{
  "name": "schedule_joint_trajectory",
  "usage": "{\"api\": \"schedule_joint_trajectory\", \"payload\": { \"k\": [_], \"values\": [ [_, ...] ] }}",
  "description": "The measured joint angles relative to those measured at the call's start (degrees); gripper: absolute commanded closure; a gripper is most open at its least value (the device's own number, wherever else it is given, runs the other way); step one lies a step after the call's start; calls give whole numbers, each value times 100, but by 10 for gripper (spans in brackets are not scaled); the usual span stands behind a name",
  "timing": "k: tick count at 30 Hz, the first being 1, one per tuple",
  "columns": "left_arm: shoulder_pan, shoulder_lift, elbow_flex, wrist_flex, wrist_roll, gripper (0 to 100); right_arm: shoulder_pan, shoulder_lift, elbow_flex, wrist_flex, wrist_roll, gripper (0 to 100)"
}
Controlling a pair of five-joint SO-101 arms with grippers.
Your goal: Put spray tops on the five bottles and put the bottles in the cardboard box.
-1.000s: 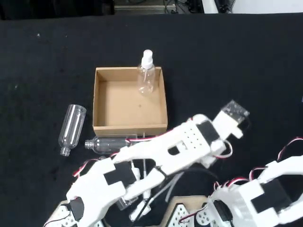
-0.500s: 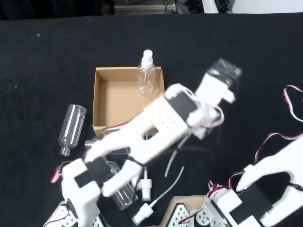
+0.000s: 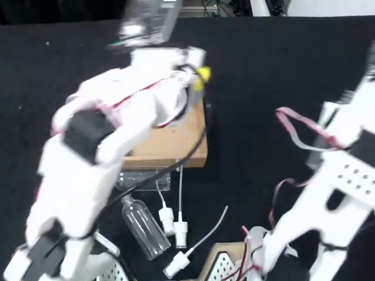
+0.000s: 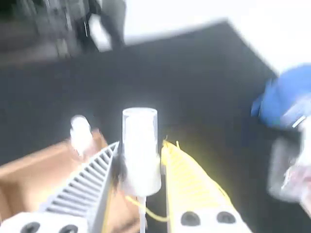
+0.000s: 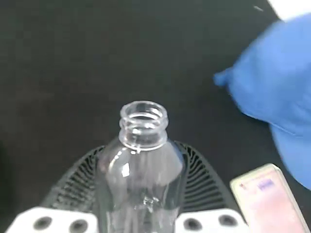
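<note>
At the bottom of the high view, loose spray tops [image 3: 180, 234] lie on the black-covered bench [image 3: 263, 88] beside a bare bottle [image 3: 143, 229]. A second bottle [image 3: 143, 180] lies just in front of the cardboard box [image 3: 176, 149] at mid-frame, which is half hidden under a white arm [image 3: 88, 146].

The left end effector [image 4: 140, 145] is narrowed on a white spray top [image 4: 141, 162], with the box wall [image 4: 29, 170] beyond it. The right end effector [image 5: 144, 148] grips an open-necked bottle [image 5: 143, 121]. Past it lie a blue shape [image 5: 277, 82] and a cream card [image 5: 265, 199] whose print is too blurred to read.

Beyond the bench's far edge, at the top of the high view, are cables [image 3: 234, 7] and a pale surface [image 3: 316, 7].
</note>
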Motion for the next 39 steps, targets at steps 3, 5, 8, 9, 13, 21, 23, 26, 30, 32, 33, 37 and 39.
{"api": "schedule_joint_trajectory", "payload": {
  "k": [3, 5, 8, 9, 13, 21, 23, 26, 30, 32, 33, 37, 39],
  "values": [
    [-316, -607, -9, 0, 0, 953, -826, -571, 563, -255, -237, 988],
    [-589, -870, -9, 0, 0, 952, -1451, -985, 1020, -589, -404, 988],
    [-932, -1099, -9, 0, 0, 950, -2497, -1626, 1776, -1222, -589, 988],
    [-1037, -1143, -9, 0, 0, 950, -2866, -1820, 2013, -1451, -607, 988],
    [-1363, -1187, -79, -53, 0, 952, -4193, -2409, 3086, -2462, -659, 988],
    [-1345, -1222, -35, -1275, -9, 949, -5864, -3068, 4747, -3930, -659, 988],
    [-1284, -1275, 158, -1459, -9, 949, -5987, -3314, 5037, -4062, -695, 988],
    [-976, -1284, 527, -1521, -9, 949, -5987, -3842, 5407, -4352, -993, 988],
    [-818, -1284, 993, -1574, -9, 949, -6013, -4580, 5996, -4791, -1116, 988],
    [-774, -1284, 1037, -1574, -9, 952, -6013, -4800, 6163, -4862, -1152, 988],
    [-747, -1284, 1037, -1582, -9, 953, -6013, -4870, 6198, -4870, -1152, 988],
    [-756, -1284, 1037, -2119, -9, 953, -6013, -4897, 6268, -4879, -1152, 988],
    [-738, -1284, 1037, -2497, -9, 953, -6013, -4914, 6268, -4897, -1152, 988]
  ]
}}
